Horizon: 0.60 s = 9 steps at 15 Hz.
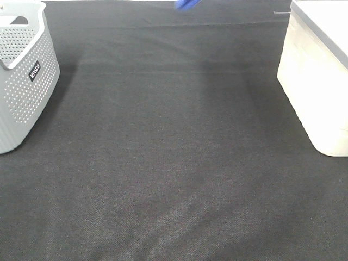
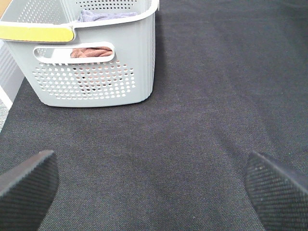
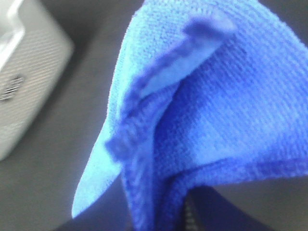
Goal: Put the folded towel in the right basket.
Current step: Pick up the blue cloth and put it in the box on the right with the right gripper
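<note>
- The folded towel (image 3: 207,110), bright blue, hangs clear of the black counter (image 1: 174,163). In the high view only a scrap of it (image 1: 185,3) shows, at the middle of the far edge.
- The right gripper (image 3: 192,215) pinches the towel from above, its jaws almost wholly buried in the cloth.
- The white right basket (image 1: 315,81) stands at the far-right corner, well apart from the towel.
- The grey perforated basket (image 1: 24,81) sits at the far-left corner, with brown cloth (image 2: 91,52) showing through its handle slot.
- The left gripper (image 2: 154,192) hovers spread wide and empty, with its ribbed pads (image 2: 26,187) far apart.
</note>
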Motion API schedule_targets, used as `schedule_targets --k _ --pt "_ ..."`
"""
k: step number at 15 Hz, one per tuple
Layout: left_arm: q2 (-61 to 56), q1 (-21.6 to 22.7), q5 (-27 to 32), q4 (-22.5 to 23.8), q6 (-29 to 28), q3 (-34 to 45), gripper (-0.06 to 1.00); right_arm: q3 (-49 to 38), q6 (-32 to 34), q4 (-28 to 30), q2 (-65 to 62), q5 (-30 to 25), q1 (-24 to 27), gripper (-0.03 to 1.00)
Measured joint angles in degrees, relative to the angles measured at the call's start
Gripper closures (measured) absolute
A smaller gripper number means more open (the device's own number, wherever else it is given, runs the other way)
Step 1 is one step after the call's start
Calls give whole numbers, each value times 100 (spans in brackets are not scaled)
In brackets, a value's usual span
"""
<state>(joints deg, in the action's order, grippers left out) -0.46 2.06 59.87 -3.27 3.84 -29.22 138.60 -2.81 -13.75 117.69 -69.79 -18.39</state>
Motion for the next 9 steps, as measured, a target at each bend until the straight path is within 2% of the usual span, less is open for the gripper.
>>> schedule_targets --k 2,3,4,5,9 --pt "0 0 0 0 0 0 -4 6 34 647 -453 0 321 79" --pt "0 0 0 0 0 0 -4 6 40 762 -584 0 653 79" --pt "0 0 0 0 0 0 -4 6 40 814 -647 0 1008 79" --pt "0 0 0 0 0 0 -4 -57 40 854 -647 6 1576 79" --pt "0 0 0 0 0 0 -4 -1163 46 951 -625 6 2813 79"
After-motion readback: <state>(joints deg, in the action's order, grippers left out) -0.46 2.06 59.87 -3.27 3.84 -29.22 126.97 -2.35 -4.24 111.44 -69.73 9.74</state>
